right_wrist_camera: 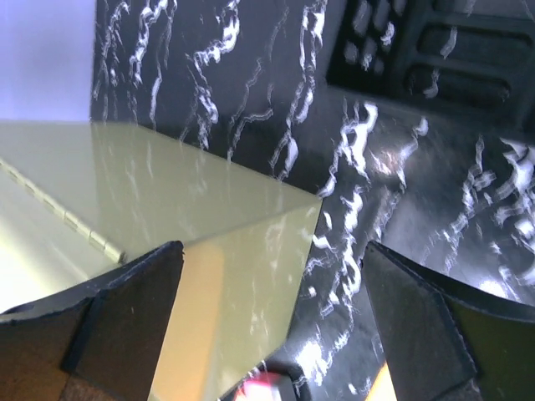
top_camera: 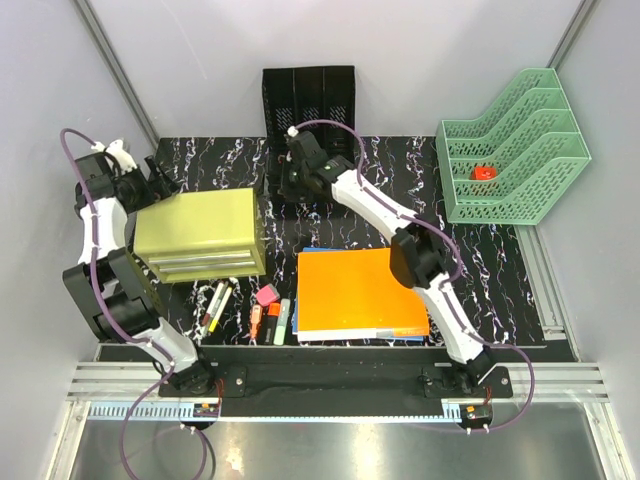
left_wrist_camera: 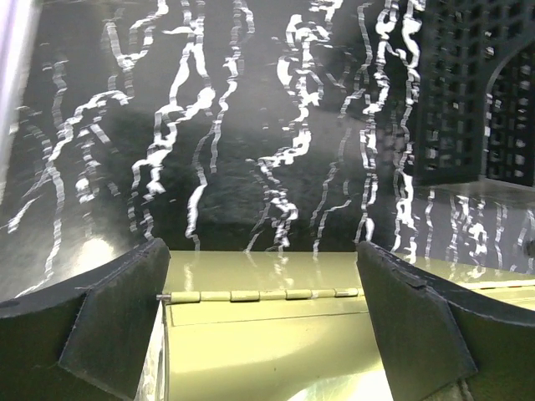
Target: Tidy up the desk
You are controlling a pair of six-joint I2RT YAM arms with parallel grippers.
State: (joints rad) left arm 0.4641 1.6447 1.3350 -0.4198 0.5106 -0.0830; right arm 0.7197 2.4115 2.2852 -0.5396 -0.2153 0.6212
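The desk (top_camera: 400,180) is a black tabletop with white veins. An olive-green drawer box (top_camera: 200,235) stands on its left part. My left gripper (top_camera: 163,183) is open at the box's back left corner. In the left wrist view the gripper (left_wrist_camera: 263,284) is over the hinged top of the box (left_wrist_camera: 267,334), one finger on each side. My right gripper (top_camera: 285,188) is open at the box's back right corner. In the right wrist view the gripper (right_wrist_camera: 267,284) has that corner of the box (right_wrist_camera: 209,242) between its fingers.
A black mesh file holder (top_camera: 308,95) stands at the back, just behind my right gripper. A green file tray (top_camera: 515,150) at the right holds a red item (top_camera: 484,172). An orange folder (top_camera: 360,292) lies at the front. Pens, markers and a pink eraser (top_camera: 266,295) lie beside it.
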